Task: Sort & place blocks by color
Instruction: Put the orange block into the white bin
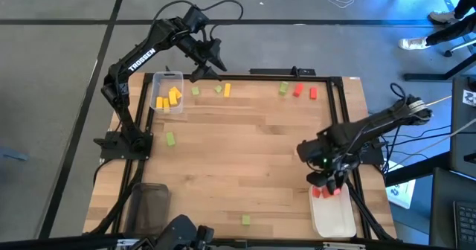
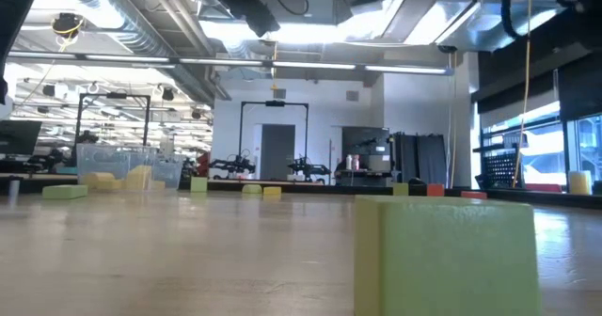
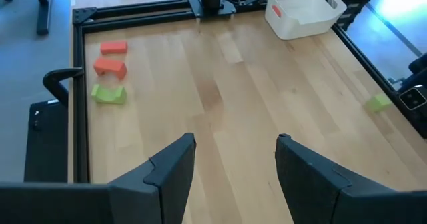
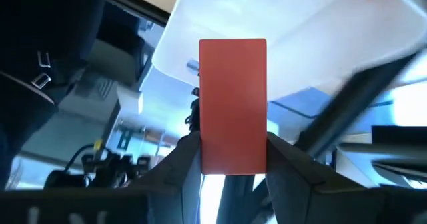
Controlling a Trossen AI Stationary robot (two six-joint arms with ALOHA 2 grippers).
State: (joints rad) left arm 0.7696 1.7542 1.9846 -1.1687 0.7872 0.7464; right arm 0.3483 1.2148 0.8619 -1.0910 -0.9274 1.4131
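My right gripper hangs over the far end of the white tray at the near right, shut on a red block. More red shows in the tray beneath it. My left gripper is open and holds nothing, raised over the table's far edge beside the clear tray of yellow blocks. Loose along the far edge lie green blocks, a yellow one, and two red ones next to a green one. My right gripper pinches the red block between its two fingers, by its two long sides near one end. Most of the block sticks out past the fingertips. It is lifted clear, in front of the white tray's wall.
A dark tray stands at the near left corner. Single green blocks lie at the left and by the near edge, the latter filling the low view. The table's middle is bare wood.
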